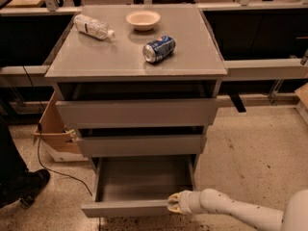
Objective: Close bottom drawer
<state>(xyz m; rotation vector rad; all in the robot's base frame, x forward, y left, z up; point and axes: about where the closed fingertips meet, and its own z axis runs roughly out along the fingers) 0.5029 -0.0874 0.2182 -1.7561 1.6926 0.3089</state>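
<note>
Bottle, bowl, can on cab. top; cardboard box at L

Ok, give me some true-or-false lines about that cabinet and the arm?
1. The bottom drawer is pulled out. True.
2. The gripper is touching the can. False: it is at the bottom drawer's front, near its right end.
3. The can stands upright. False: it lies on its side.
4. The bowl sits on the cabinet top. True.
5. The bottle lies in the bottom drawer. False: it lies on the cabinet top.
</note>
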